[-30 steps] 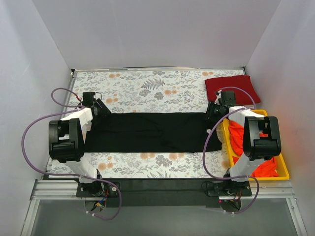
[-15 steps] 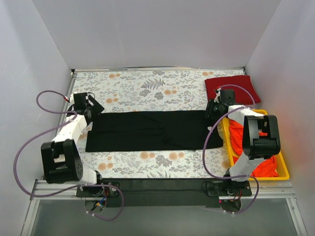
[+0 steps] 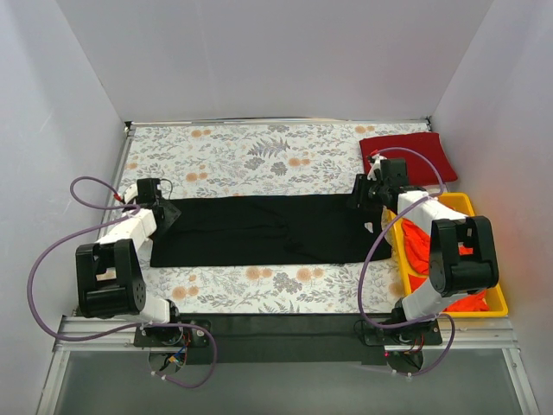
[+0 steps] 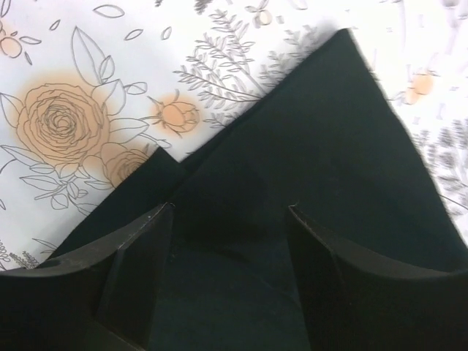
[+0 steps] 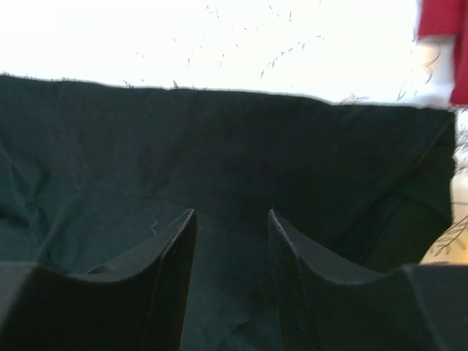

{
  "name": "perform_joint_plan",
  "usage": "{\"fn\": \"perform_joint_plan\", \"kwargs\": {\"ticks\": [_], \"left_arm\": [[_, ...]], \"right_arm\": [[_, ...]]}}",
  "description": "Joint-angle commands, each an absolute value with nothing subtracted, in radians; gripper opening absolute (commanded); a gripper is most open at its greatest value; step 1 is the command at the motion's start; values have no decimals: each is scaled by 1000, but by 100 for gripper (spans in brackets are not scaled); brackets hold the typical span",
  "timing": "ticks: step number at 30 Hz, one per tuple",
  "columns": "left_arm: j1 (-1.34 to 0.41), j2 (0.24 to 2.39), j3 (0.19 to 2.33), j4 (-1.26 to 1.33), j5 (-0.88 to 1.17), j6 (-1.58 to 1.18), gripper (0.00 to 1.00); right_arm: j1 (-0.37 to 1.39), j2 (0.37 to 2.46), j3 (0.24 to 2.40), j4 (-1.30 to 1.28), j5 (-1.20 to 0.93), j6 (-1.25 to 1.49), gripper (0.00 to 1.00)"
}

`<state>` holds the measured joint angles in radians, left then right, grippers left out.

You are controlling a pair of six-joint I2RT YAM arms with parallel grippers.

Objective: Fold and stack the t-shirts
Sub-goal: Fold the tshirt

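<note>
Top external view shows a black t-shirt (image 3: pixel 268 231) spread flat as a long band across the middle of the floral table cover (image 3: pixel 259 156). Its visible side is plain black cloth. The left gripper (image 3: pixel 168 215) is at the left end of this band, low over the upper left corner. The right gripper (image 3: pixel 359 200) is at the right end, over the upper right corner.

In the left wrist view the two fingers (image 4: pixel 142 248) stand apart, and black cloth is seen in the gap between them. A pointed corner of the shirt lies ahead of the fingers on the flowered cover. In the right wrist view the fingers (image 5: pixel 172 248) are also apart and only black cloth lies between and ahead of them, with the far edge of the shirt running straight across.

A dark red t-shirt (image 3: pixel 406 156) lies folded at the far right corner of the table, just beyond the right gripper. Orange-red t-shirts (image 3: pixel 416 246) are piled in a yellow bin (image 3: pixel 499 298) just beside the right end of the black shirt.
</note>
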<state>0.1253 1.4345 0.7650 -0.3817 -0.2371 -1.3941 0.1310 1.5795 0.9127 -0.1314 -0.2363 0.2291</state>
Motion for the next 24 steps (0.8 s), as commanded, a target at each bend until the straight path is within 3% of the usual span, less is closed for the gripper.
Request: {"fn": "perform_joint_plan", "kwargs": {"ticks": [1,16,20,24], "left_arm": [[127,1454,782,-382,-313,-1419,58],[127,1459,775,-380,-382,-1353,54],[127,1470,773,-376,-353,-1342,47],[127,1480,779,-377,-341,-1333,26]], "right_arm": [[132,1592,893,-104,-255,216,44],[117,1651,882,-100,-238,218,43],[114,1646,879,-101,-236,221,43],[109,1649,879,-101,-236,219,43]]}}
